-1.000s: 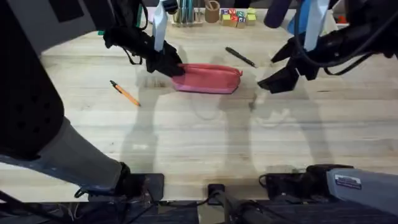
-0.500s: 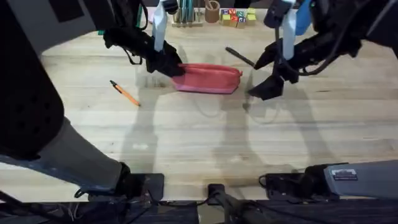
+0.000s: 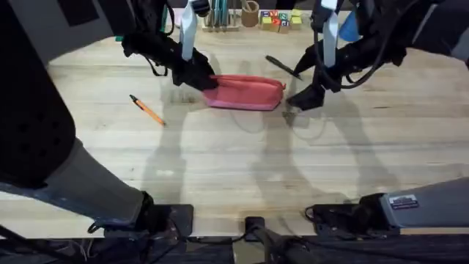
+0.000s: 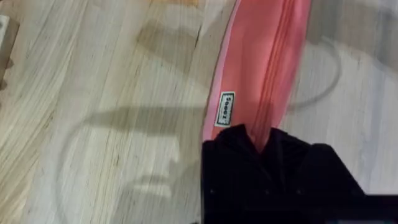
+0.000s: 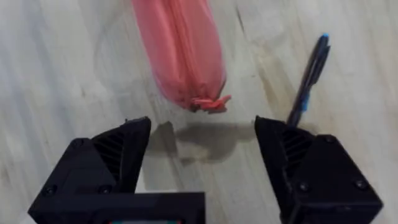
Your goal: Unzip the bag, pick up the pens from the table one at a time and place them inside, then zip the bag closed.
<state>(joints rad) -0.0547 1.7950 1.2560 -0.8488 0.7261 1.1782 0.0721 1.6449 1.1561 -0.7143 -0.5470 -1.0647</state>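
A robotics lab workstation is suggested: a pale plank bench (image 3: 242, 161) is flanked by two arm bases with cabling at its near edge, while teal pens in a wooden holder (image 3: 220, 15) and coloured letter blocks (image 3: 281, 20) are lined along its far edge.

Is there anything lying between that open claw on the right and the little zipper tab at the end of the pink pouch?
Nothing visible. In the right wrist view, the right gripper is open, with bare table between it and the zipper pull at the bag's near end. The black pen lies off to one side, clear of that path.
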